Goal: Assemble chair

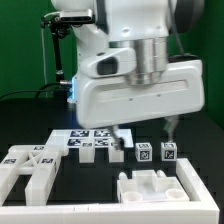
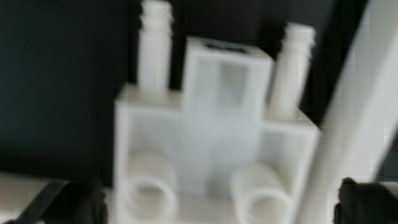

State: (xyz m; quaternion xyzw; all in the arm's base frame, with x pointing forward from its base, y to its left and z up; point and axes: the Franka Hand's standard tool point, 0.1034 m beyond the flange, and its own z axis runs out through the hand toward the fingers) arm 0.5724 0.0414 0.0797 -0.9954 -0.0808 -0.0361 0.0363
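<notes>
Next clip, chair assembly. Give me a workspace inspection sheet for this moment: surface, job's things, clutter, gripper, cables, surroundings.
Surface: black table, marker board lying on it.
Job's things: loose white X-braced panel at the exterior view's left, chunky block in front, four small tagged pieces under the gripper; wrist view shows a two-peg piece between the fingers.
Clutter: nothing seen.
Gripper: open, holding nothing.
Cables: black cable beside the arm, exterior view's left.
Surroundings: green backdrop.
</notes>
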